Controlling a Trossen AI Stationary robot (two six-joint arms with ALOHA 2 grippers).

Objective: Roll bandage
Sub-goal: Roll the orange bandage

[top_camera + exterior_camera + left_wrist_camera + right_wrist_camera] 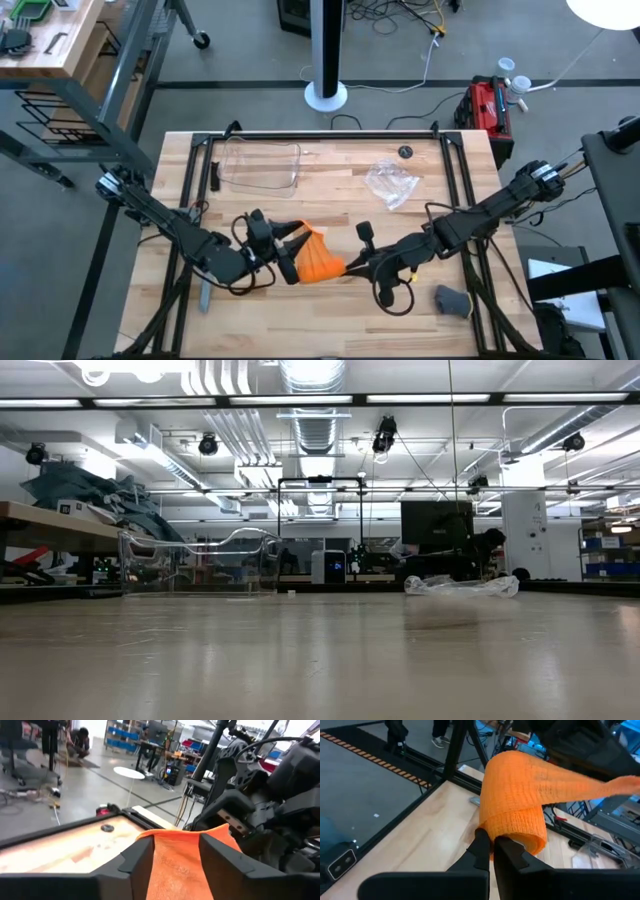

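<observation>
Ceiling strip lights (300,400) lit the room brightly and evenly, laying pale glare across the counter (320,660). Shadows stayed soft. Both wrist views were blurred, and the low view's near foreground was hazy.

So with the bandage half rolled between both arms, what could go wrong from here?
1. The right pincer pinches only the lower edge of the bandage roll, so the roll could slip free or unwind.
2. The left pincer holds the loose tail with its fingers spread around the strip; if that tension drops, the wraps may loosen.
3. The two pincers work close together above the table and could bump.
</observation>
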